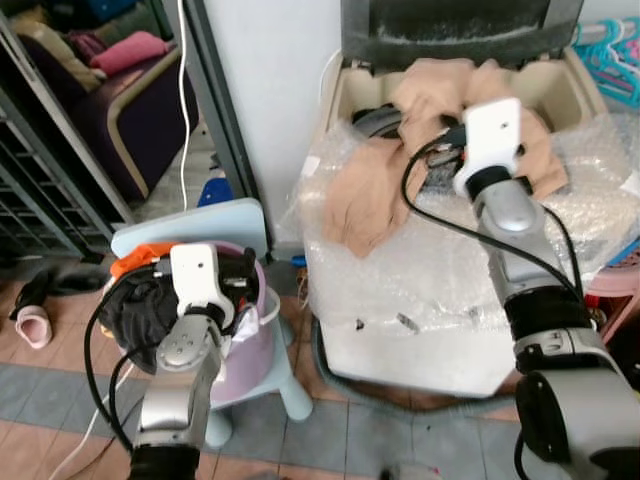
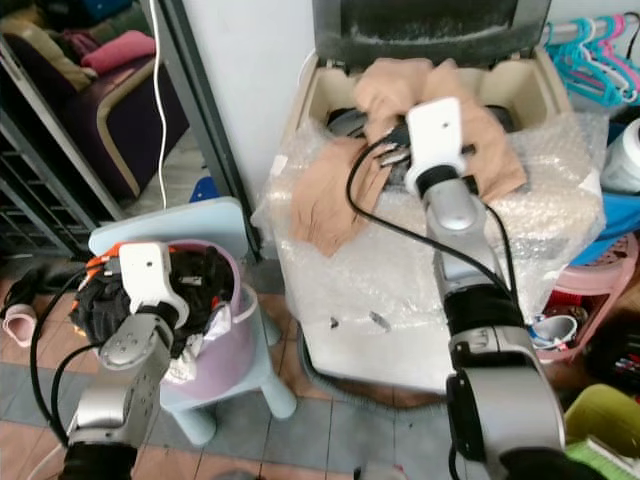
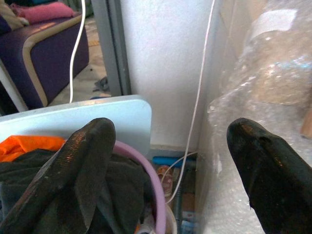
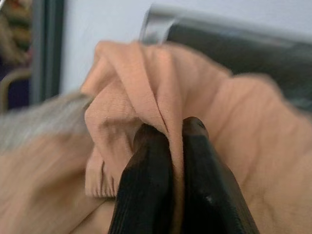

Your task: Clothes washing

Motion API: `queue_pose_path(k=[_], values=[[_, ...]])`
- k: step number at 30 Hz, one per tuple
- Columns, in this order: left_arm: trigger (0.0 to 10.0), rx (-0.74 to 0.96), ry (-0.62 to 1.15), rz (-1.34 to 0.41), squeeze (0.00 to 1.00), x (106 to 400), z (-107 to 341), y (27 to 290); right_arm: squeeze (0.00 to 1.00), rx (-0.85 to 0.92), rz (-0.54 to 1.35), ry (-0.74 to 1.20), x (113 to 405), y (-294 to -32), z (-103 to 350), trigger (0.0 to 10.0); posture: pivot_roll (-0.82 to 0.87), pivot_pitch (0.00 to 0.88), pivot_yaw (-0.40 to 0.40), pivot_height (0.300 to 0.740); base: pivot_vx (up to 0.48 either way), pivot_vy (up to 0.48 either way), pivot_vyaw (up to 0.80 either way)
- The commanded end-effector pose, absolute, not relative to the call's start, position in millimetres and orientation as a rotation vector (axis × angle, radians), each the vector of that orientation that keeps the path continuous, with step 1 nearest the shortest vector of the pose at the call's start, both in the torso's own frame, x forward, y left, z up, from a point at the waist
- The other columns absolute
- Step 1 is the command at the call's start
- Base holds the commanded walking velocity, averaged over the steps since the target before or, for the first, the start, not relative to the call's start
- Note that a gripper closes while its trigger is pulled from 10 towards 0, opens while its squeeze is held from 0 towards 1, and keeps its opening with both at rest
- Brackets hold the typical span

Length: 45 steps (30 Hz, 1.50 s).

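A peach-coloured garment (image 1: 440, 130) lies bunched in the upper centre of the head views, partly over the open mouth of the washing machine (image 1: 470, 290) and partly spilling down its bubble-wrapped top toward the left. The right gripper (image 4: 175, 134) is pinched tight on a fold of this cloth, both black fingers pressed together with the fabric squeezed between them; its white wrist block sits just above the machine's opening, right of centre. In the lower left of the frame a pink laundry basket (image 2: 232, 350) stands on a pale blue child's chair (image 1: 200, 225), heaped with dark clothes (image 1: 140, 305) and a scrap of orange fabric (image 1: 140, 258). The left gripper (image 3: 170, 161) hovers over that basket with its fingers spread wide and nothing between them. Beside the machine at the far right hang turquoise and pink hangers (image 1: 610, 50), and in the upper left stands a purple armchair (image 1: 110, 110).
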<state>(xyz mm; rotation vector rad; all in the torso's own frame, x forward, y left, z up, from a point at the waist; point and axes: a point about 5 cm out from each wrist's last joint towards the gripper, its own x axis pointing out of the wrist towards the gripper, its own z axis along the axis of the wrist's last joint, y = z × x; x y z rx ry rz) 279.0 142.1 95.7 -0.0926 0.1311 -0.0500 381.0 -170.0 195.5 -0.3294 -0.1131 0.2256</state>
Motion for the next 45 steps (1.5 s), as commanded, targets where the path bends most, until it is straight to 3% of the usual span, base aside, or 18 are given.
queue_pose_path(k=[1,9,16,19,22,26,39,41,42,45], values=[[10.0,-0.09,0.138,-0.051,0.0,278,96,144,1.0,-0.303,0.275,-0.046,382,-160,189,10.0,-0.08,0.0,0.127,0.74,0.0,0.0,0.0],[10.0,-0.101,0.144,-0.022,0.0,276,97,148,1.0,-0.294,0.219,-0.259,362,-158,209,10.0,-0.07,0.0,0.117,0.74,0.0,0.0,0.0],[10.0,-0.091,0.153,-0.021,0.0,277,97,149,1.0,-0.256,0.308,-0.35,327,-138,206,10.0,-0.08,0.0,0.124,0.74,0.0,0.0,0.0],[10.0,-0.09,0.156,-0.024,0.0,278,97,148,1.0,-0.232,0.371,-0.325,321,-132,200,10.0,-0.08,0.0,0.124,0.74,0.0,0.0,0.0],[10.0,-0.089,0.166,-0.031,0.0,278,96,147,1.0,-0.188,0.575,-0.223,309,-114,184,10.0,-0.09,0.0,0.131,0.74,0.0,0.0,0.0],[10.0,-0.088,0.168,-0.036,0.0,280,97,145,1.0,-0.199,0.623,-0.097,308,-109,167,10.0,-0.09,0.0,0.126,0.74,0.0,0.0,0.0],[10.0,-0.094,0.178,-0.018,0.0,279,95,146,1.0,-0.308,0.445,0.145,335,-134,139,10.0,-0.08,0.0,0.115,0.74,0.0,0.0,0.0],[10.0,-0.095,0.181,-0.017,0.0,279,95,146,1.0,-0.295,0.39,0.164,341,-143,140,10.0,-0.08,0.0,0.114,0.74,0.0,0.0,0.0],[10.0,-0.095,0.185,-0.017,0.0,279,95,146,1.0,-0.26,0.26,0.156,353,-163,150,10.0,-0.08,0.0,0.113,0.74,0.0,0.0,0.0],[10.0,-0.095,0.186,-0.016,0.0,280,94,146,1.0,-0.25,0.191,0.138,359,-174,157,10.0,-0.08,0.0,0.113,0.74,0.0,0.0,0.0]])
